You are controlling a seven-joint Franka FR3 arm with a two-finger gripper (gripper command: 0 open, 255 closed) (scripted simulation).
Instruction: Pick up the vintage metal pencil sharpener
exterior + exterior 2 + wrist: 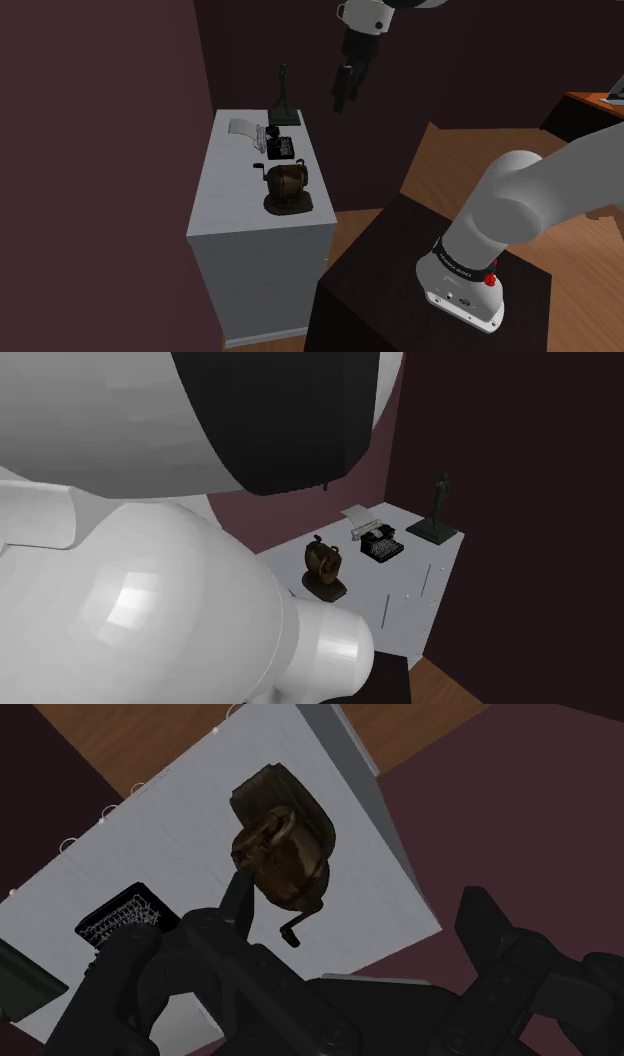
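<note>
Currently your claw [345,92] hangs in the air, well above the tabletop [225,195] and off toward the shoulder view's right of it. In the wrist view the claw [360,894] has its two black fingers [238,894] standing apart, with nothing between them.

Item one: the pencil sharpener [287,187]. You see a brown, dully shining metal body on a dark base, standing upright on the tabletop at the end nearest the stand [400,275]. Its small crank points toward the maroon wall. In the wrist view the sharpener [283,849] lies ahead of the claw, close past the tip of one finger and untouched by it. In the second exterior view the sharpener [324,570] sits just past the arm's white bulk [150,602].

Item two: a black typewriter [279,148] with a white sheet [245,127] in it. It stands near the sharpener, farther along the tabletop, and apart from it.

Item three: a thin dark figurine [284,95] on a flat base, upright at the far end, beyond the typewriter.

Item four: the tabletop itself is the pale top of a white cabinet [420,587], set against a maroon wall [100,120], with wooden floor [420,165] beside it.
</note>
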